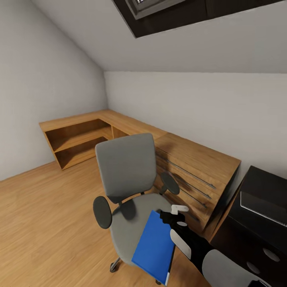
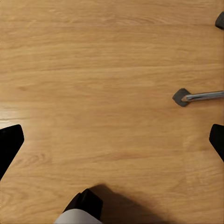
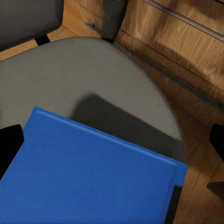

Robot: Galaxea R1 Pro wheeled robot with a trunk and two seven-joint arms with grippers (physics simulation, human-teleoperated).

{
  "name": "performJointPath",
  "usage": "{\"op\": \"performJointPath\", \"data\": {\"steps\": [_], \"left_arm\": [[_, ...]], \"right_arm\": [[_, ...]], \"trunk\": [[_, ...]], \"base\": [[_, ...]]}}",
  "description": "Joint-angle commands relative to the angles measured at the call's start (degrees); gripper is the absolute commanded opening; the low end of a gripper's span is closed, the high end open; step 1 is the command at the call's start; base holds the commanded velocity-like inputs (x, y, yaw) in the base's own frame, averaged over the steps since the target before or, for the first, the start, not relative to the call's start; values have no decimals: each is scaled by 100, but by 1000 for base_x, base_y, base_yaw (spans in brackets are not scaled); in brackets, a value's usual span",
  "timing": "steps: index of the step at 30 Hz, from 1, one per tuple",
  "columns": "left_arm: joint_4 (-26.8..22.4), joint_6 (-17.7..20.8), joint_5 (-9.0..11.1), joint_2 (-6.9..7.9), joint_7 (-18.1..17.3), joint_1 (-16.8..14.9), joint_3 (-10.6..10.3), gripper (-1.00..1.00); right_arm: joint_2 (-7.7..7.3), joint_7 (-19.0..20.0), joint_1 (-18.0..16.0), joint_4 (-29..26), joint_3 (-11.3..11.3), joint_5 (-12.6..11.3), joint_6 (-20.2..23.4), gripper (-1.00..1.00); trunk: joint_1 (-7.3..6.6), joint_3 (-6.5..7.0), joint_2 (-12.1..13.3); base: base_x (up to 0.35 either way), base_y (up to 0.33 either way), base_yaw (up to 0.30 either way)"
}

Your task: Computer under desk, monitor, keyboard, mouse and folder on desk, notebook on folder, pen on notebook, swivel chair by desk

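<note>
**Open gripper at the blue folder on the swivel chair seat**

Over the folder (image 1: pixel 153 247) at one long edge, the right gripper (image 1: pixel 172 218) sits at the near right of the head view, its black fingers wide apart at the upper part of that edge. The folder lies over the front of the seat, tilted, its long axis running from the gripper down and toward the camera — the low end reaches past the seat's front rim. In the right wrist view a dark shadow falls on the grey cushion behind it. No writing or label can be read on its cover.

The swivel chair (image 1: pixel 127 175) stands just behind, its grey backrest upright and facing the camera, black armrest pads on both sides. One silver leg of its base and a dark caster (image 2: pixel 181 97) show over the wood floor (image 2: pixel 93 84) in the left wrist view, where the left gripper (image 2: pixel 112 140) hangs with its fingertips wide apart, holding nothing.

To the right, the black tabletop of the desk (image 1: pixel 259 207) — drawer knobs below it — lies near the chair. Further back a light wood cabinet (image 1: pixel 191 167) with long bar handles runs to the corner under the sloped wall and skylight (image 1: pixel 167 16).
</note>
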Motion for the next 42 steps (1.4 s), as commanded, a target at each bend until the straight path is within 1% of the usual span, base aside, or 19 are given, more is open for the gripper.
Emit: {"op": "performJointPath", "data": {"steps": [1, 5, 12, 23, 31, 42], "left_arm": [[-8, -39, 58, 12, 47, -2, -47, 100], [-8, -37, 53, 10, 47, 0, -47, 100], [-7, -36, 52, 9, 47, 1, -47, 100], [-7, -40, 51, 8, 47, 0, -47, 100], [-6, -37, 65, 16, 47, -1, -47, 100], [-7, -36, 61, 15, 47, 1, -47, 100]], "right_arm": [[-3, -49, -6, -11, 35, -21, 25, 100], [3, -48, -6, -11, 36, -25, 30, 100], [-3, -48, -7, -11, 35, -21, 27, 100], [-4, -46, -6, -11, 27, -25, 21, 100], [-4, -51, -6, -184, 3, -39, 28, 100], [-4, -56, -6, -259, -6, -39, 13, 100]], "trunk": [[0, -5, -3], [0, -5, -3], [0, -5, -3], [0, -1, -3], [0, 31, -3], [0, 90, -3]], "base": [[-17, 0, -1], [-156, 0, -1], [-271, 37, 0], [-219, 251, -14], [-173, 216, -177], [-48, 44, -234]]}}
